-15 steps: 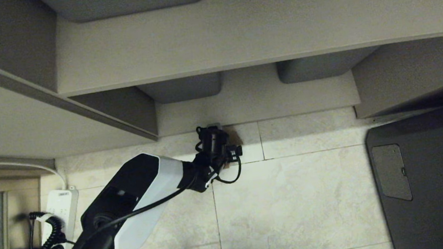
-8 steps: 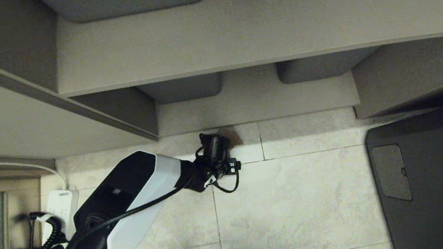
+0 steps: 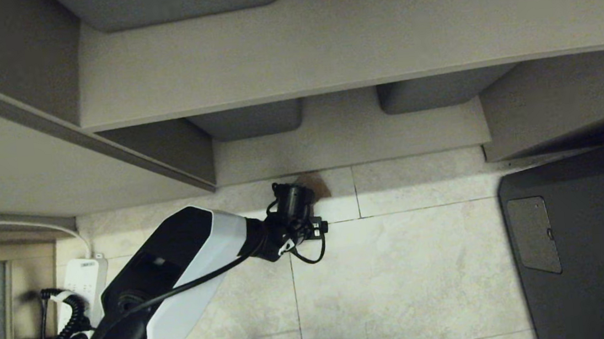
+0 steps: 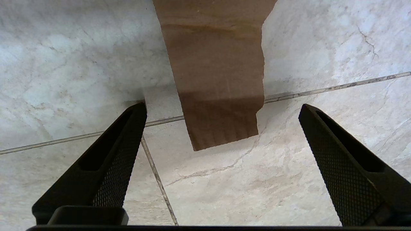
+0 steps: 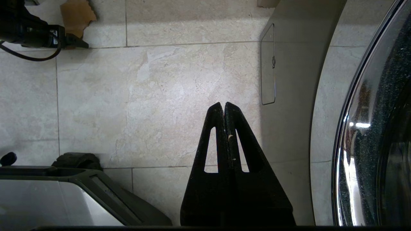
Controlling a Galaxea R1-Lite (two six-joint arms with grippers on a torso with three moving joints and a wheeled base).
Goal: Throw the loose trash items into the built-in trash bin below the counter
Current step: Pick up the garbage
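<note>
hovering left tool spread over brown paper scrap on tiled floor, right tool pressed together

Head camera steeply downward; both wrist cameras close above shared floor tiles.

The left arm has a white shell with black parts. A thin black cable loops at its wrist. The left gripper has two black pointed fingers with tiny bumpy pads. The right gripper is black too, with long slots.
</note>
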